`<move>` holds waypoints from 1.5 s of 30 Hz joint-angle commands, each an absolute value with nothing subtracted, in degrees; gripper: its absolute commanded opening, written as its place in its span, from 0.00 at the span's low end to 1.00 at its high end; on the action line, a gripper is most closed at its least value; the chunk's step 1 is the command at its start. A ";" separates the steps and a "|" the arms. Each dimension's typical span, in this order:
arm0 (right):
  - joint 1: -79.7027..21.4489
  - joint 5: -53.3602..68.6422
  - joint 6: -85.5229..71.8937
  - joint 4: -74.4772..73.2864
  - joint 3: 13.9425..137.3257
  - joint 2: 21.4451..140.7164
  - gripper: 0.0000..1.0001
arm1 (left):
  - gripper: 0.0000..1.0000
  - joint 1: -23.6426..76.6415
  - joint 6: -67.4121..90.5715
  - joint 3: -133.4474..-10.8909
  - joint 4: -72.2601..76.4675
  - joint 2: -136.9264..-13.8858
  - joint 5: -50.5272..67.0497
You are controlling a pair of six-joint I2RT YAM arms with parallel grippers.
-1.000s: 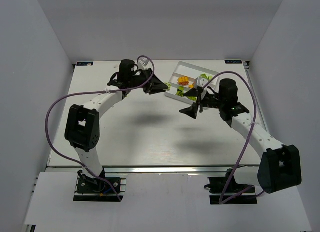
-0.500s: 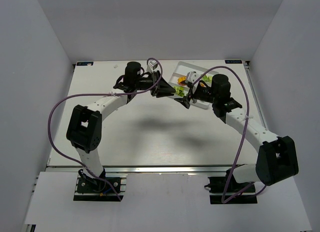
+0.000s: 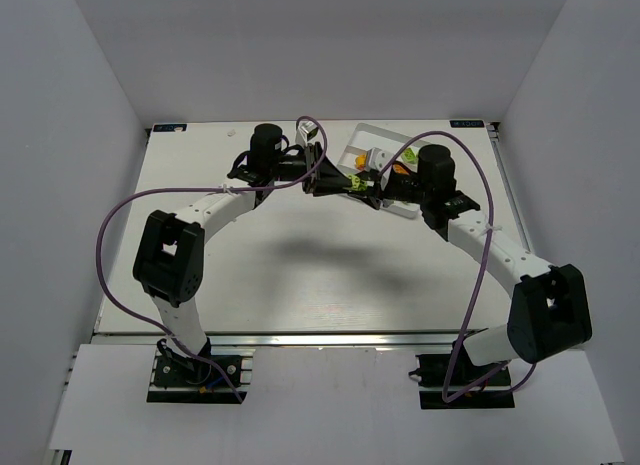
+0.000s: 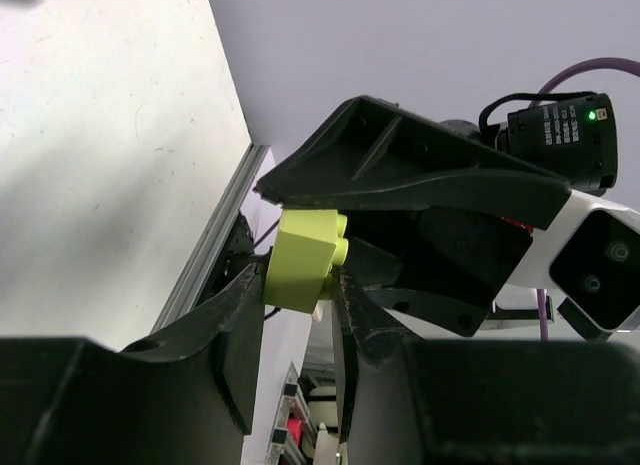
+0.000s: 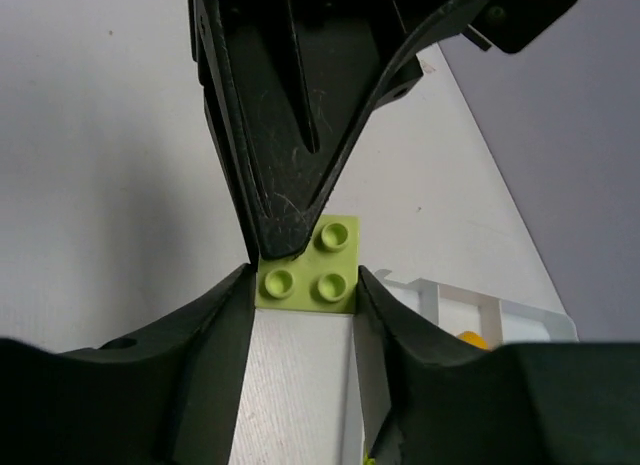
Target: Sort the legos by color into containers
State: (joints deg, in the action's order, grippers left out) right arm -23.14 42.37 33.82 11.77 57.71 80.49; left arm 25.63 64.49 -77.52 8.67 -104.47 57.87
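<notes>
Two grippers meet over the table (image 3: 300, 275), just beside the near-left edge of the white tray (image 3: 404, 207). One lime-green brick (image 4: 300, 260) sits between them, clamped by the left gripper (image 4: 298, 303), while the right gripper (image 5: 305, 297) presses its two sides.

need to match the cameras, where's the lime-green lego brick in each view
top external: lime-green studded plastic lego brick, upper middle
left wrist: centre, studs pointing right
right wrist: centre, studs facing camera
shared landmark: left hand and right hand both on it
</notes>
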 commanded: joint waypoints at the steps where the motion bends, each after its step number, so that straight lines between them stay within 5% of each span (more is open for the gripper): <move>1: -23.20 44.21 36.03 11.69 61.00 80.86 0.45 | 0.20 26.54 64.16 -77.08 9.58 -101.51 60.73; 7: -23.03 45.44 36.83 11.25 61.09 80.25 0.18 | 0.34 26.54 64.16 -77.34 9.23 -101.86 60.47; 12: -22.85 44.57 37.09 11.16 60.03 78.93 0.12 | 0.79 25.23 63.20 -77.61 6.95 -102.48 59.24; 15: -22.15 42.81 36.65 10.72 59.15 79.10 0.11 | 0.91 23.83 61.01 -79.09 3.19 -103.36 57.31; 20: -19.61 35.26 31.74 9.32 61.07 82.95 0.11 | 0.92 20.75 52.49 -90.07 -12.36 -107.57 49.94; 24: -16.62 26.31 28.83 4.84 67.40 89.81 0.11 | 0.91 17.85 41.69 -101.23 -36.04 -110.30 27.61; 31: -13.01 18.91 27.34 -8.69 88.83 108.61 0.10 | 0.90 16.70 32.62 -103.11 -49.30 -107.32 -2.17; 45: -9.76 10.11 24.17 -12.84 117.59 135.34 0.17 | 0.94 16.08 29.44 -90.27 -49.31 -99.32 -10.98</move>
State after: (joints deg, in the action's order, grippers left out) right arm -10.11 12.69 25.06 -13.56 113.47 134.34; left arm 15.97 30.52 -91.00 -49.74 -103.63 -7.60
